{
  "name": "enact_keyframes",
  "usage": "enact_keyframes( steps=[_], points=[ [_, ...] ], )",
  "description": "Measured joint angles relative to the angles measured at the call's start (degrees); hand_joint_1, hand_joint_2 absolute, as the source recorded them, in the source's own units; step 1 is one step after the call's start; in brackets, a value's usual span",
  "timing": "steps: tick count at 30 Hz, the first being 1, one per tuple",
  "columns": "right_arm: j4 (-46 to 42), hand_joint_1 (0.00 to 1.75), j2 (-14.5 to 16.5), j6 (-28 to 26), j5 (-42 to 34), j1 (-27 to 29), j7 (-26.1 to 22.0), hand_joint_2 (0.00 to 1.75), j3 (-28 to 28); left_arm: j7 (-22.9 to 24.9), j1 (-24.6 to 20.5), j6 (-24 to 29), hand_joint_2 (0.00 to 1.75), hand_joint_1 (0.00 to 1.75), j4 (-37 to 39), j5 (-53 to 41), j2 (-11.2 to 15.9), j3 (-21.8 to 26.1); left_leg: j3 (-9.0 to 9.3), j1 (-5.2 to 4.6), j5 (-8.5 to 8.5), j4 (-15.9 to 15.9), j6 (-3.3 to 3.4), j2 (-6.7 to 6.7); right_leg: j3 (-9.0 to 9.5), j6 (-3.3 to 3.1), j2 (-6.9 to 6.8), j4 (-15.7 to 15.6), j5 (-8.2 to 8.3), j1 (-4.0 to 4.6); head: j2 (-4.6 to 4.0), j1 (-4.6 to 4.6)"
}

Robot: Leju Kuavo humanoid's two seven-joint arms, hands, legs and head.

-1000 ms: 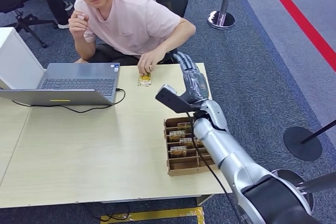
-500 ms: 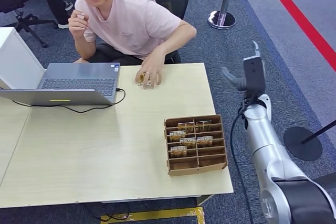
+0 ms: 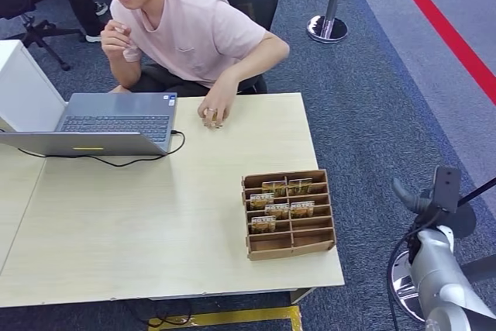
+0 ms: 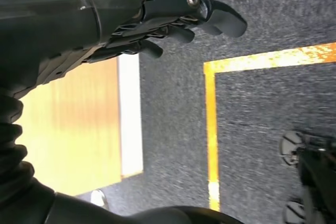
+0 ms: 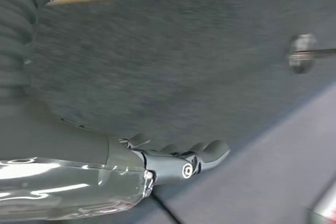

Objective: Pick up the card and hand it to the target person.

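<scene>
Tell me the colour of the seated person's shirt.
Pale pink; the shirt shows best in the head view.

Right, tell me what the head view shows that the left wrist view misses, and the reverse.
Head view alone: the person's hand covering the card at the table's far edge, the laptop, the cardboard tray of cards, and the right hand off the table's right side. Left wrist view alone: the left hand, holding nothing, above yellow floor tape. Shared: the wooden table and grey carpet.
</scene>
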Motion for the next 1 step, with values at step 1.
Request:
enact_keyframes(
  steps=[1],
  points=[
    [0.7, 0.00, -0.1, 0.3, -0.6, 0.7, 0.3, 1.75, -0.6, -0.1, 0.0, 0.0, 1.75, 0.00, 0.0, 0.0, -0.1, 0.1, 0.01, 0.01, 0.00, 0.0, 0.00, -0.01, 0.00, 0.00, -0.01, 0.0, -0.01, 0.01, 0.00, 0.00]
  ],
)
